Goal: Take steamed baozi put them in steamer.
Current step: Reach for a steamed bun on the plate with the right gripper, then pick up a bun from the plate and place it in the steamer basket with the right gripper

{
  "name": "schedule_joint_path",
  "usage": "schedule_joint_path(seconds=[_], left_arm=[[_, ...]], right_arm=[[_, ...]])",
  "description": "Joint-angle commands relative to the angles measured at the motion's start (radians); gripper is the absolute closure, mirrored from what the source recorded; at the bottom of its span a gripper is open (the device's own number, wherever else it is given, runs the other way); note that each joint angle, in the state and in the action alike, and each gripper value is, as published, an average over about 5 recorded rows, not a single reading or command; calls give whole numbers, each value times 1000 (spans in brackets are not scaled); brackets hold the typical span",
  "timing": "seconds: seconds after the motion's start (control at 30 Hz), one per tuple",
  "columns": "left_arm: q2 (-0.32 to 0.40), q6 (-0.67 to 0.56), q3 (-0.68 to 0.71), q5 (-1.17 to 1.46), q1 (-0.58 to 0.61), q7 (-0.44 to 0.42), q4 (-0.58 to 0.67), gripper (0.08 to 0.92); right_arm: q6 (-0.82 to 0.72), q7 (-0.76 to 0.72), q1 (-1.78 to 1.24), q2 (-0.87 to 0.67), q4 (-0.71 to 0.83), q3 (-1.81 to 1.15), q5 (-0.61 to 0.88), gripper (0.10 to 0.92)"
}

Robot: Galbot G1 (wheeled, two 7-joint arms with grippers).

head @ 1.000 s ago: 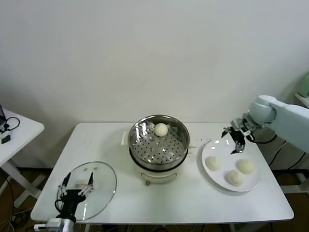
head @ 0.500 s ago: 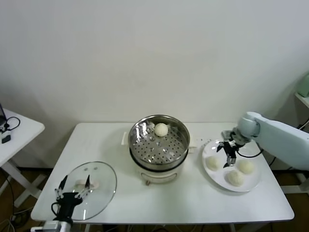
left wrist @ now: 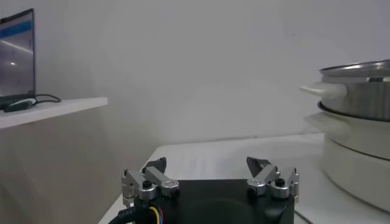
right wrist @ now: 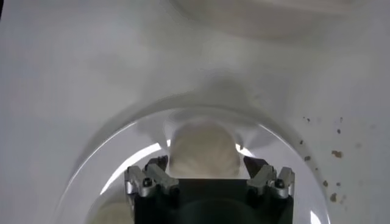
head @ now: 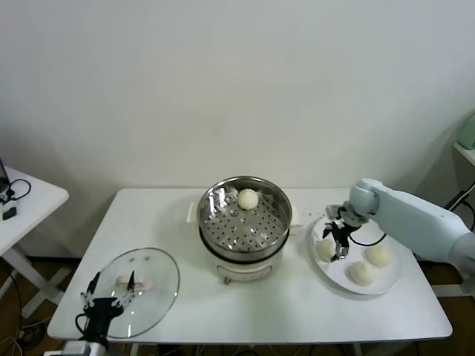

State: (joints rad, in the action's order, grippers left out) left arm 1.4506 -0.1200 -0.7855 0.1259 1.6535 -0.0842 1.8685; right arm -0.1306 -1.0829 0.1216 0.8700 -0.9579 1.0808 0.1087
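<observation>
Black-fingered right tool (head: pixel 338 243) hangs over the white plate (head: pixel 386 282), fingers spread wide apart, straddling the plate's bun nearest the steamer (head: pixel 324 250). Wrist view: that bun (right wrist: pixel 203 149) lies between the two open fingertips (right wrist: pixel 157 168), w/ a gap either side; contact not evident, nothing held.

Step in hand (judged): pre-grasp on the second baozi. Next move calls for a short descent so fingers bracket the bun's widest part, then a gentle close (soft dough dents easily), lift clear of the plate rim, carry across to the basket.

Outward: two more buns (head: pixel 378 255) (head: pixel 361 273) sit on the same plate, near each other, apart from the targeted one. Steamer (head: pixel 210 222), shiny perforated basket on a white pot base, stands mid-bench (head: pixel 297 311), just beside the plate; one bun (head: pixel 247 199) already rests inside, toward the far wall. So approx. one of four done.

Left tool (head: pixel 110 294) is parked at the near bench edge over the glass lid (head: pixel 159 278), fingers apart, empty.
</observation>
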Motion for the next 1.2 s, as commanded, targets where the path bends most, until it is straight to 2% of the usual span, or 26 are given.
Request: schedule_joint_path(seconds=[0.03, 0.2, 0.57, 0.8, 0.93, 1.2], left_arm=[[0, 0, -2, 2, 2, 1, 1, 177], [-1, 1, -4, 3, 2, 1, 4, 177], [0, 4, -3, 4, -1, 3, 6, 177], [0, 5, -3, 7, 1, 1, 10, 177], [-2, 7, -4, 9, 3, 0, 14, 177], [-1, 9, 5, 6, 6, -3, 29, 177]], right_arm=[[-2, -6, -17, 30, 41, -16, -5, 203], [0, -8, -12, 28, 41, -16, -4, 203], [1, -6, -5, 14, 28, -17, 4, 313], [-3, -4, 90, -20, -27, 27, 49, 326], [-12, -4, 228, -52, -83, 114, 132, 327], [-39, -9, 589, -45, -152, 368, 436, 322]])
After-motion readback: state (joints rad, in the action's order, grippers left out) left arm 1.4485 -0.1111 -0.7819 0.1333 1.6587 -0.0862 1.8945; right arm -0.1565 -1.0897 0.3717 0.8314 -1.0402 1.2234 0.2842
